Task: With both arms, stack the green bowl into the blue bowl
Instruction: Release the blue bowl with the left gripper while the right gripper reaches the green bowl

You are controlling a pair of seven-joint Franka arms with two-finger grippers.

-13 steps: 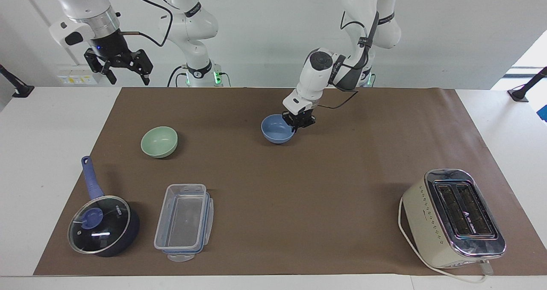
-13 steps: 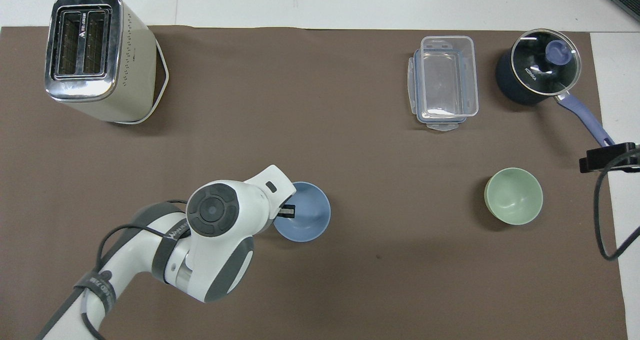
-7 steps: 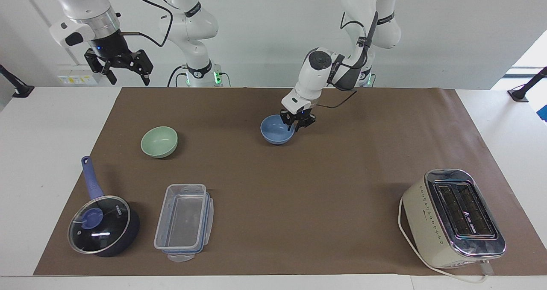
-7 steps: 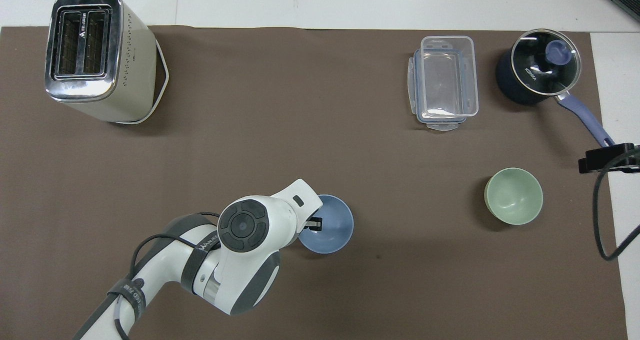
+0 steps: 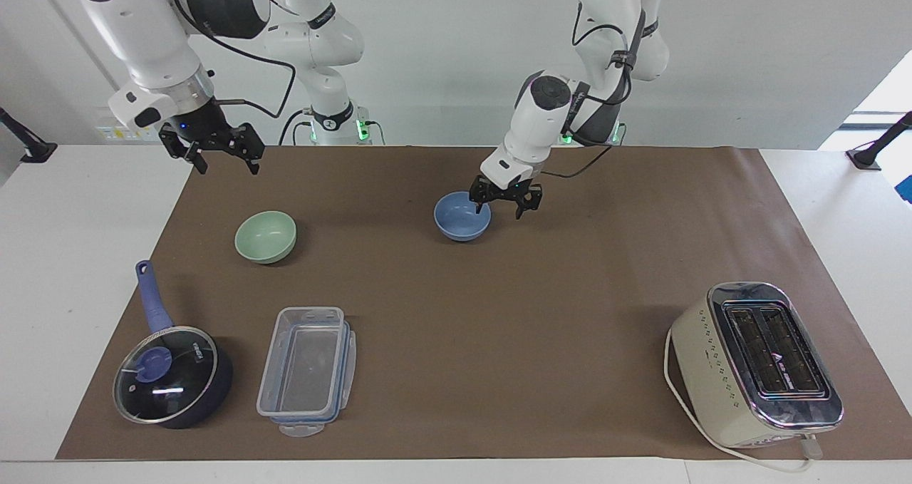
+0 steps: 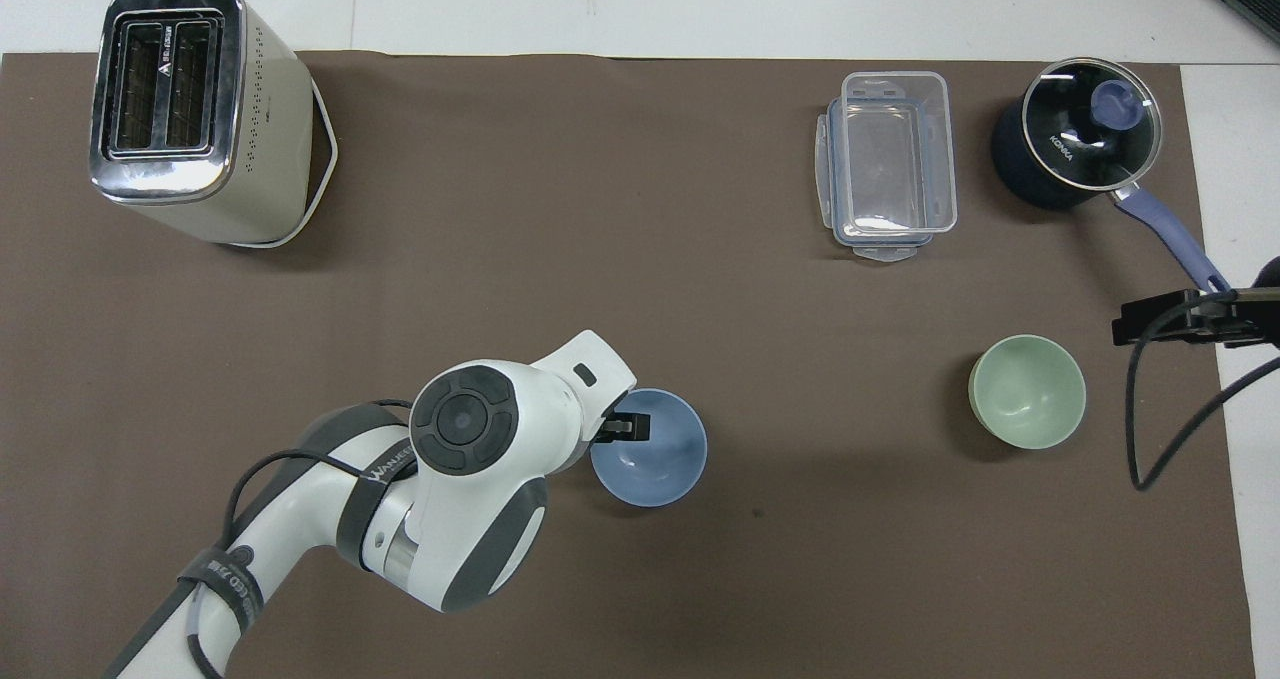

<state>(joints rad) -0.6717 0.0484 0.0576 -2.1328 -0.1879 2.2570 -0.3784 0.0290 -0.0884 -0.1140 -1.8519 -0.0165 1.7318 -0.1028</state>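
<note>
The blue bowl (image 5: 462, 222) (image 6: 650, 449) stands upright on the brown mat near its middle. My left gripper (image 5: 497, 215) is open at the bowl's rim on the left arm's side, one fingertip (image 6: 625, 427) over the bowl's inside and the other outside it. In the overhead view the left wrist hides most of that gripper. The green bowl (image 5: 265, 236) (image 6: 1027, 391) sits alone toward the right arm's end. My right gripper (image 5: 228, 170) hangs open and empty in the air over the mat's corner by the right arm's base, apart from the green bowl.
A cream toaster (image 5: 755, 363) (image 6: 190, 109) stands at the left arm's end, farther from the robots. A clear plastic container (image 5: 306, 370) (image 6: 890, 164) and a dark-blue lidded saucepan (image 5: 171, 377) (image 6: 1075, 144) lie farther from the robots than the green bowl.
My left gripper has opened and let go of the blue bowl's rim after shifting the bowl a little toward the right arm's end. My right gripper has come lower and closer to the green bowl.
</note>
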